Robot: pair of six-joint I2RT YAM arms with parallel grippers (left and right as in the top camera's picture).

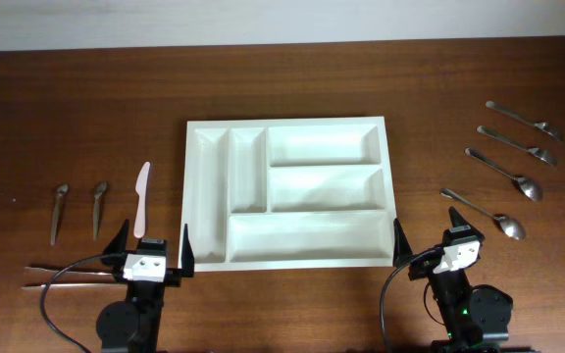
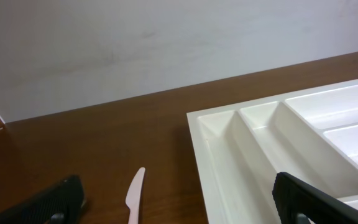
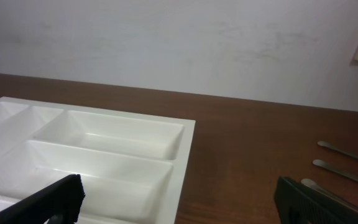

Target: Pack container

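Note:
The container point(image 1: 284, 124) is a white compartmented tray lying empty in the middle of the table. My left gripper point(image 1: 155, 237) stands open near the tray's front left corner with nothing between its fingers. Just beyond it lies a pale pink plastic knife point(image 1: 142, 199). In the left wrist view the knife point(image 2: 133, 193) lies between the spread fingers point(image 2: 42, 205), with the container's rim point(image 2: 194, 124) to the right. Off the tray's front right corner my right gripper point(image 1: 427, 227) is open and empty. Its wrist view shows the container's edge point(image 3: 185, 162) between the fingers.
Several metal spoons point(image 1: 504, 173) lie in a row on the right; their handles point(image 3: 347, 154) show in the right wrist view. Two dark utensils point(image 1: 58, 211) point(image 1: 98, 208) lie at the left. A thin pair of sticks point(image 1: 67, 275) rests at the front left.

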